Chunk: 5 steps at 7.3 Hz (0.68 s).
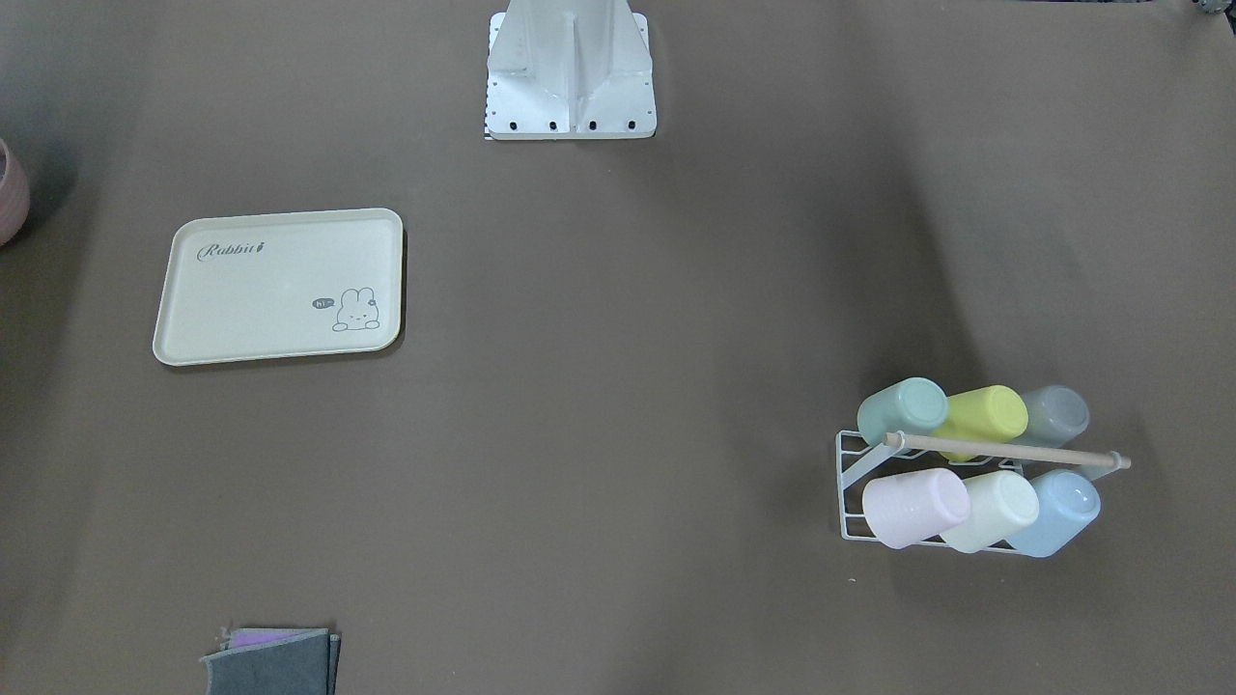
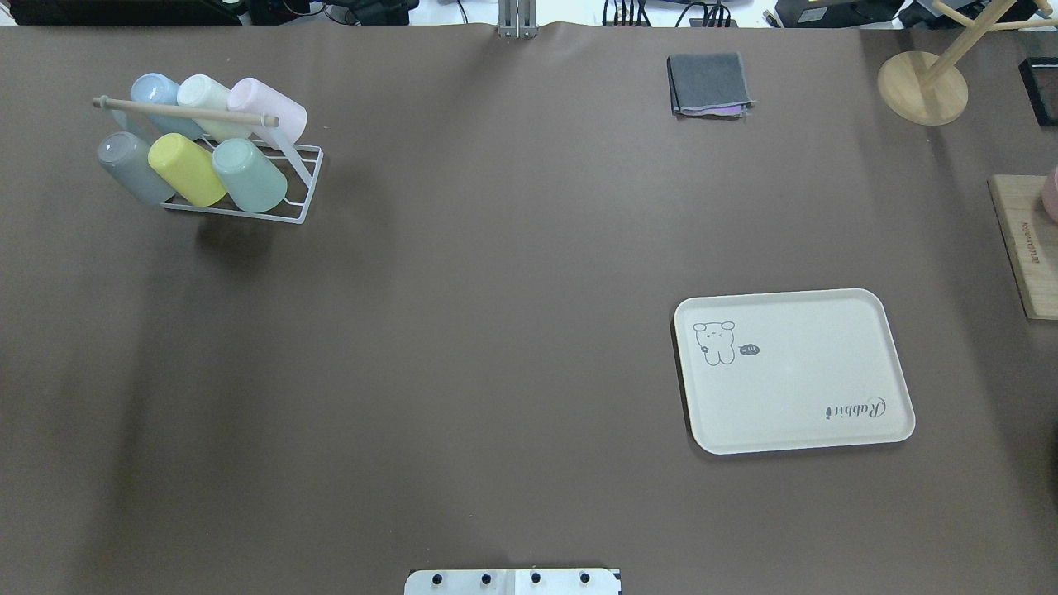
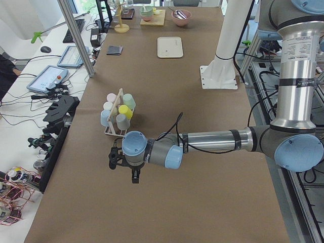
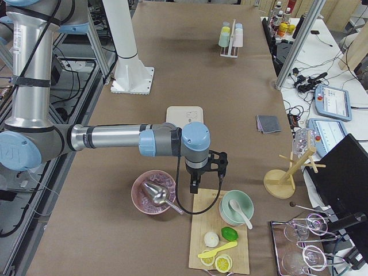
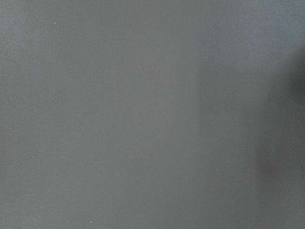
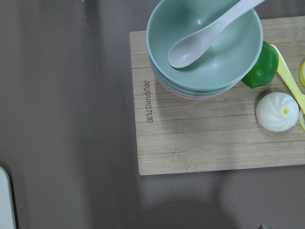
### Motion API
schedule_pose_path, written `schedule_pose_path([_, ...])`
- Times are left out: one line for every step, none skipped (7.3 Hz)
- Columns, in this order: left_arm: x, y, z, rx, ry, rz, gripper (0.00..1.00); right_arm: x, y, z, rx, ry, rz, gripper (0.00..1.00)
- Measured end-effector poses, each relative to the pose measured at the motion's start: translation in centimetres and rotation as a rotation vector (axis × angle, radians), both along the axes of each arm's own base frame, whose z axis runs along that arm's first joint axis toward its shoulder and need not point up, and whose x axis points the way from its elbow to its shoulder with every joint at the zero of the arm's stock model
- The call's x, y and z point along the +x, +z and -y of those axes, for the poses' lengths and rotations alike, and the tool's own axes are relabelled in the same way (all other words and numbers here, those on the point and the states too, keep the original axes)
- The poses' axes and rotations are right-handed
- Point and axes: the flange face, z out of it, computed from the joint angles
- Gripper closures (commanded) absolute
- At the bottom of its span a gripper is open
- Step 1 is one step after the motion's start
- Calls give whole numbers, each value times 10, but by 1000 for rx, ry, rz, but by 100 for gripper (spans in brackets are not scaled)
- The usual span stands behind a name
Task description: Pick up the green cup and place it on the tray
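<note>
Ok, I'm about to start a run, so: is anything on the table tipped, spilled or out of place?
Nothing stands out. All six cups sit tilted on the rack, none fallen; the green cup is at the end of the row nearer the robot. The tray lies flat with nothing on it, and no spill shows.

brown tabletop (image 2: 496, 330) in full view here: the cream tray (image 2: 793, 397) lies flat on the robot's right half, a white wire rack (image 2: 302, 183) stands far out on the left, a folded grey cloth (image 2: 709, 83) sits by the far edge, and a wooden board (image 2: 1021, 248) and a round-footed wooden stand (image 2: 922, 88) hold the right end.
</note>
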Motion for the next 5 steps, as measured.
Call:
schedule_pose_path([0, -1, 1, 2, -1, 0, 1, 0, -1, 0, 3, -1, -1, 0])
schedule_pose_path([0, -1, 1, 2, -1, 0, 1, 0, -3, 0, 15, -1, -3, 0])
schedule_pose_path([-1, -1, 1, 3, -1, 0, 1, 0, -5, 1, 32, -1, -5, 0])
schedule_pose_path([-1, -1, 1, 4, -1, 1, 1, 0, -5, 1, 47, 0, -7, 0])
schedule_pose_path([-1, -1, 1, 4, -3, 4, 1, 1, -6, 0, 58, 2, -14, 0])
